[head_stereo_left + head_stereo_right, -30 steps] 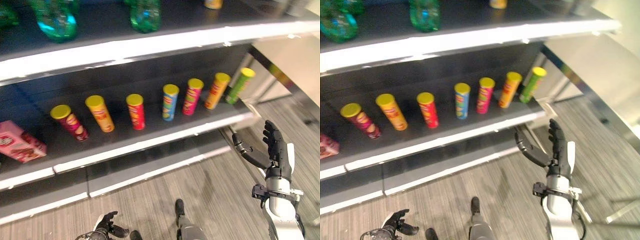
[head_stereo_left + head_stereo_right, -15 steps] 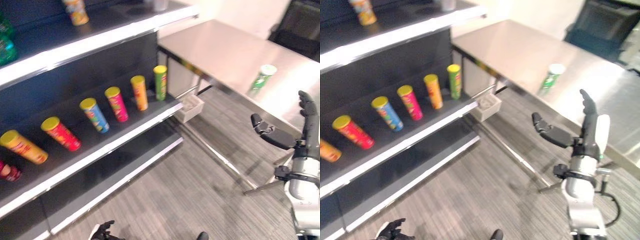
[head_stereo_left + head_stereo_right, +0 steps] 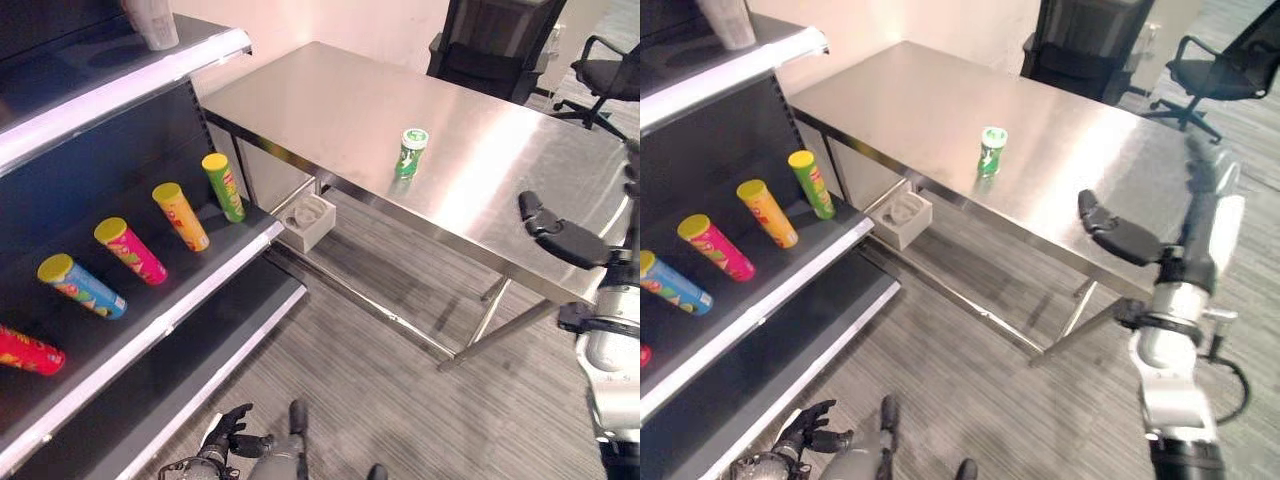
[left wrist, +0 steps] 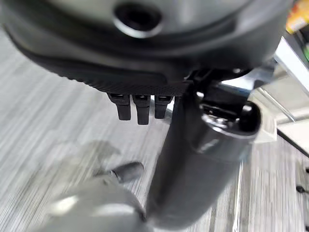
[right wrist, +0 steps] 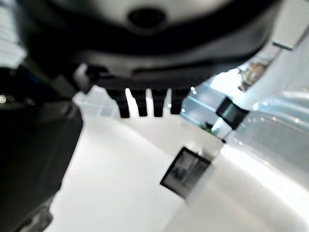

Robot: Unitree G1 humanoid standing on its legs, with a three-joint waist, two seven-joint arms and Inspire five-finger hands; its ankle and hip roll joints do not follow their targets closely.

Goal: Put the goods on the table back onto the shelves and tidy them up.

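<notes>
A green can with a white lid stands upright on the steel table, near its front edge. My right hand is raised at the right, level with the table's near corner and well short of the can. It is open, thumb stretched out and fingers straight up, holding nothing. My left hand hangs low over the floor, fingers relaxed and empty. On the middle shelf at the left several lidded tube cans stand in a row, among them a green one and an orange one.
A small white bin sits under the table beside the shelf end. A pale cup stands on the upper shelf. Two black office chairs stand behind the table. Grey carpet lies between the shelf and the table legs.
The camera has swung right, from the shelves toward the table, so the green can now sits mid-view. My right hand stays raised and open; the left stays low.
</notes>
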